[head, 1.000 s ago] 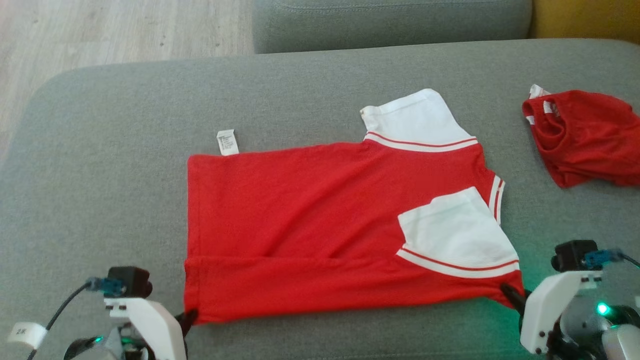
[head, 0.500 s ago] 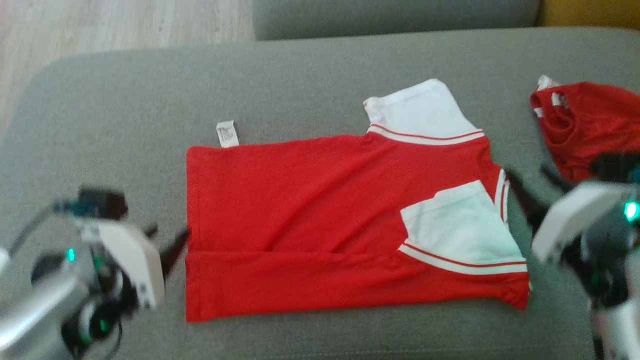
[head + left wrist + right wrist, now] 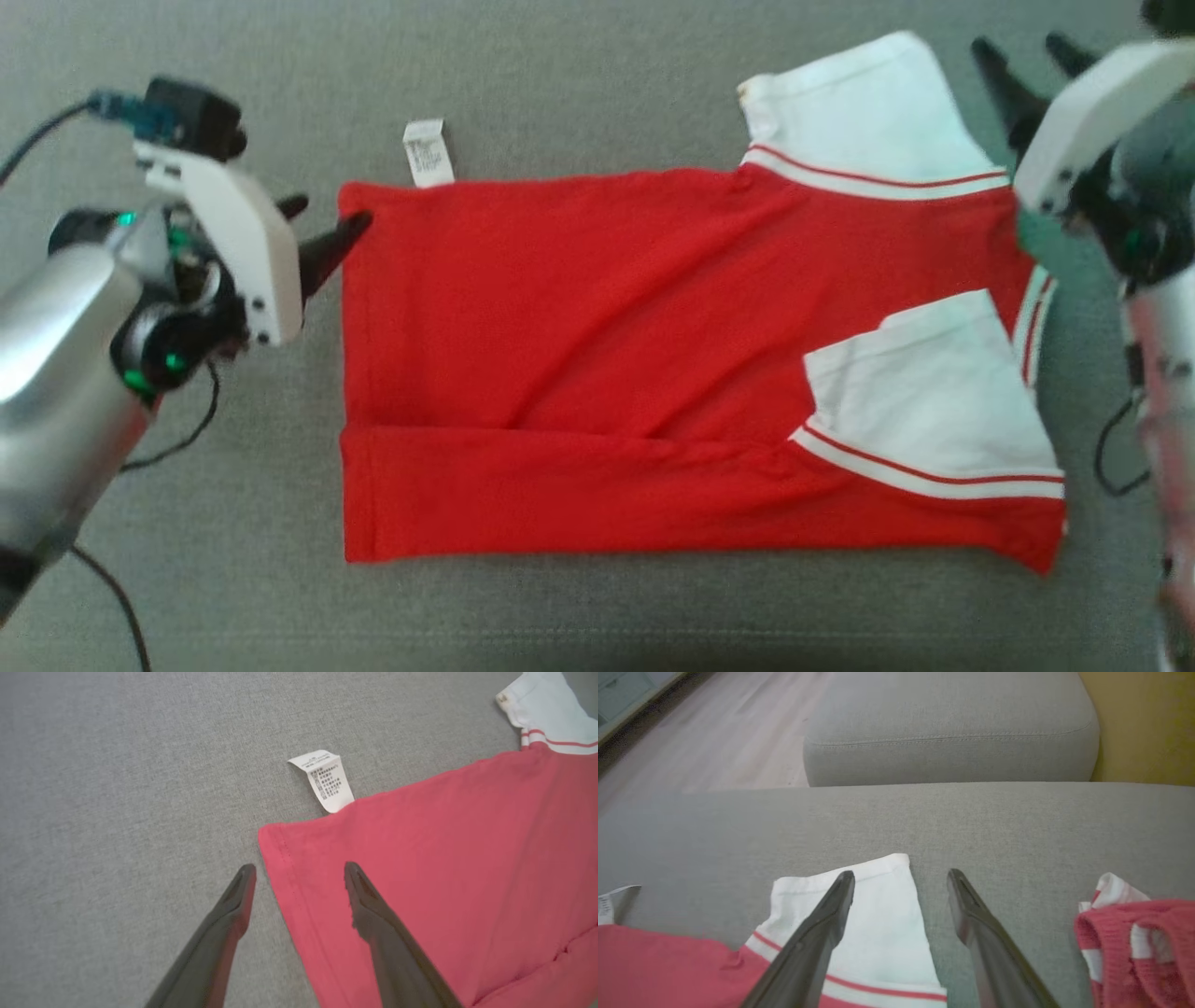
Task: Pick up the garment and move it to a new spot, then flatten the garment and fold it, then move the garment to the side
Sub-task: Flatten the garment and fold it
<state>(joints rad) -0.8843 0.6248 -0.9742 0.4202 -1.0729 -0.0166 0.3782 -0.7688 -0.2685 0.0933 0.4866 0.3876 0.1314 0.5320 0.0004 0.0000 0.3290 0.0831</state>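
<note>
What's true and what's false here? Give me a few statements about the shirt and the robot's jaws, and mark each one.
1. The red shirt lies spread out on the grey cushion. True.
2. The left jaws are clamped on the shirt's corner. False: they stand open, one finger over the red corner and the other over bare cushion, gripping nothing.
3. A white care label sticks out from the shirt's edge. True.
4. The right jaws hold the crumpled red garment. False: they stand open, either side of the edge of the shirt's white sleeve. The crumpled garment lies apart, off to one side.
</note>
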